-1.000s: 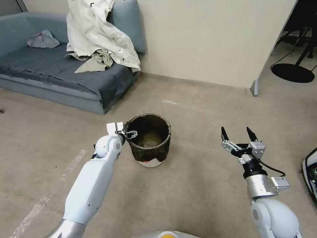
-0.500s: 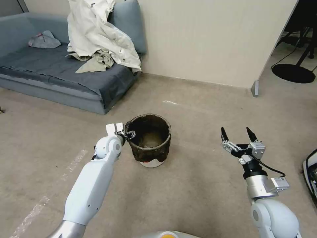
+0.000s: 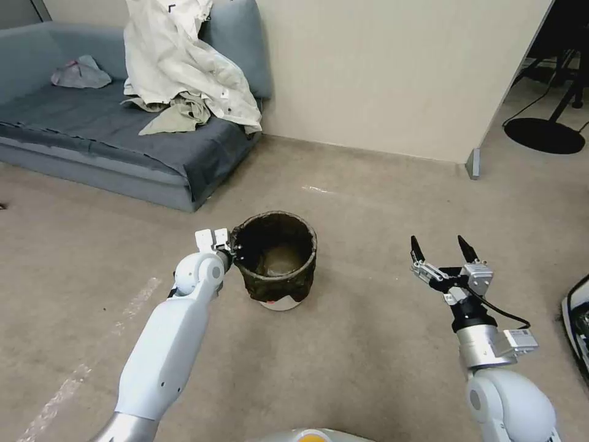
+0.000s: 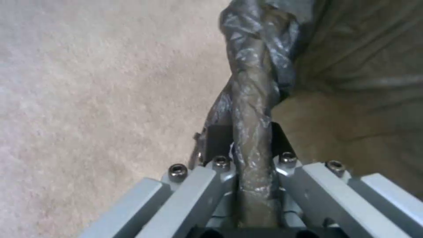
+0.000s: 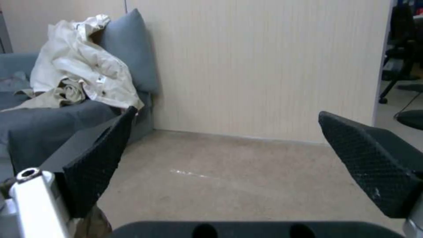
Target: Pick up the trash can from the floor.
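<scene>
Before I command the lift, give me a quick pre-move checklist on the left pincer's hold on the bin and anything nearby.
1. Left pincer closed on the rim of the small round white plastic trash can with the dark crinkled bag: ok; fingers clamp either side of the bagged rim.
2. Grip on the rigid rim, not bag alone: cannot tell.
3. Can upright on the beige carpet floor: ok.
4. Right pincer open, apart from the can: ok.
5. Can's load: cannot tell; bottom looks pale.

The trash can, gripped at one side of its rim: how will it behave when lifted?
With the left gripper shut on the trash can off-centre, it will probably tilt. Looks near-empty, so likely light. The crinkled bag may slip.
</scene>
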Controlling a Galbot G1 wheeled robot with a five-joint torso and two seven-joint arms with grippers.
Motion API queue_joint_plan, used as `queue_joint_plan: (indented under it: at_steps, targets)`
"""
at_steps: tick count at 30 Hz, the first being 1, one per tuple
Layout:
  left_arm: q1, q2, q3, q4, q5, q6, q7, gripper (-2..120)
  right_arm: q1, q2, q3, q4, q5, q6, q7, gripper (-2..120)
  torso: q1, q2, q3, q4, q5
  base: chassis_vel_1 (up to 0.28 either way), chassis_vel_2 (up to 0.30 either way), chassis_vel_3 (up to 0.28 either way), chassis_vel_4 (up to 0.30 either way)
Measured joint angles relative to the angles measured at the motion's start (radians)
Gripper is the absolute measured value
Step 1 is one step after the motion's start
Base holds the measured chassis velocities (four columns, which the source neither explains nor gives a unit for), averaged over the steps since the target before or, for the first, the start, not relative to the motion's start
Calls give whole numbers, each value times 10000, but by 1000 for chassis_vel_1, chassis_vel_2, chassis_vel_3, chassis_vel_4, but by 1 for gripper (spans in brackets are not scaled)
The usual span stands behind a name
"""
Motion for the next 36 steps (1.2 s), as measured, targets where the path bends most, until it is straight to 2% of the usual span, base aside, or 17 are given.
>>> queue_joint_plan:
  at_steps: [8,10,11,13,14,17,18,22,36]
  targets:
    - [275,149,-277,-1101,-551,0,-253,1,2,-3,-39,0,-17,0,3,100,0,0,-1,1,7,0,0,0,0]
    - [560,297,-381,-1779,-751,0,-350,1,-1,-10,-51,47,-18,-3,6,100,0,0,-1,3,5,0,0,0,0]
    - [560,297,-381,-1779,-751,0,-350,1,-1,-10,-51,47,-18,-3,6,100,0,0,-1,3,5,0,0,0,0]
    - [1027,529,-575,-2764,-1017,0,-478,1,-25,-30,-55,119,-14,-12,8,100,0,0,-2,5,7,0,0,0,0]
    - [1027,529,-575,-2764,-1017,0,-478,1,-25,-30,-55,119,-14,-12,8,100,0,0,-2,5,7,0,0,0,0]
    - [1618,831,-773,-3813,-1550,-1,-754,1,-77,-68,-57,183,3,-13,16,100,0,0,-3,4,8,0,0,0,0]
    - [1618,831,-773,-3813,-1550,-1,-754,1,-77,-68,-57,183,3,-13,16,100,0,0,-3,4,8,0,0,0,0]
    - [2273,1175,-1004,-4636,-1848,-2,-1007,1,-91,-129,-56,221,63,-12,19,100,-1,0,-3,6,7,0,0,0,0]
    - [2541,1243,-1041,-4938,-1907,-8,-1158,1,-49,-53,-200,259,74,-11,-3,100,0,0,-3,3,7,0,0,0,0]
